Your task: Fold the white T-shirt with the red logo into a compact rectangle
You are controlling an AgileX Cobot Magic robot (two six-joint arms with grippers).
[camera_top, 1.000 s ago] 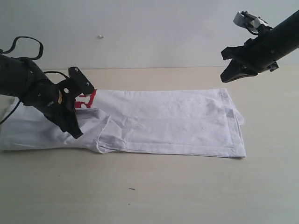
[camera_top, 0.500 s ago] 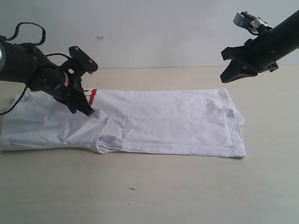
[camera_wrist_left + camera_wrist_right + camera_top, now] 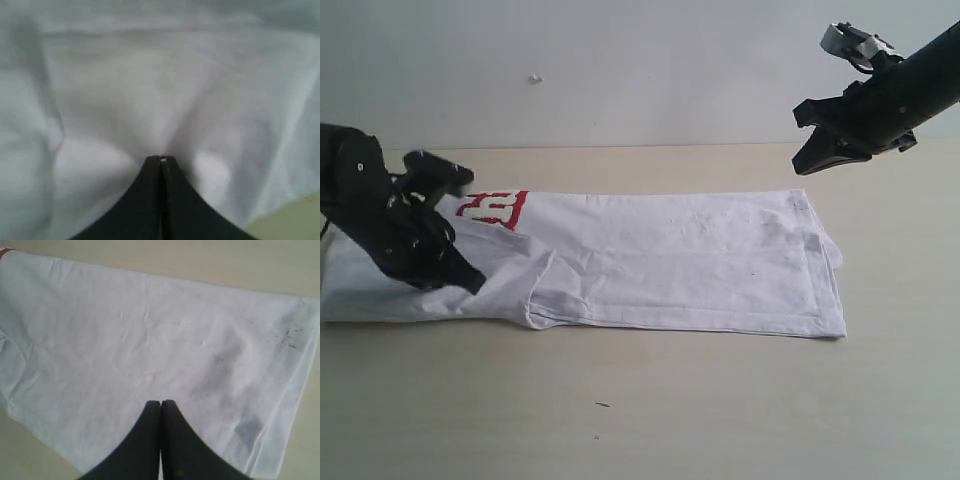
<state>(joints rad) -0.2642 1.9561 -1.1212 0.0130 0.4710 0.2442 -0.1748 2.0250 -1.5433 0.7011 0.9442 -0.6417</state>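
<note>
The white T-shirt [image 3: 680,260] lies flat across the table as a long band, sides folded in, with a sleeve fold [image 3: 542,285] near its left part. Only a piece of the red logo [image 3: 492,208] shows at the band's far edge. My left gripper [image 3: 472,284] is shut, its tip down on the shirt's left part; in the left wrist view the closed tip [image 3: 161,159] rests against wrinkled white cloth [image 3: 125,85], with nothing seen between the jaws. Up in the air above the shirt's right end, my right gripper [image 3: 805,166] is shut and empty; in the right wrist view [image 3: 161,403] it hangs over the cloth [image 3: 150,330].
The tan table [image 3: 720,410] shows bare wood in front of the shirt and to its right. A small dark speck [image 3: 603,405] lies on the front part. A pale wall [image 3: 640,70] stands behind the table's far edge.
My left gripper lifted off the sleeve fold, then swung left and down onto the shirt's left part, uncovering more of the red logo. The right arm has not moved.
</note>
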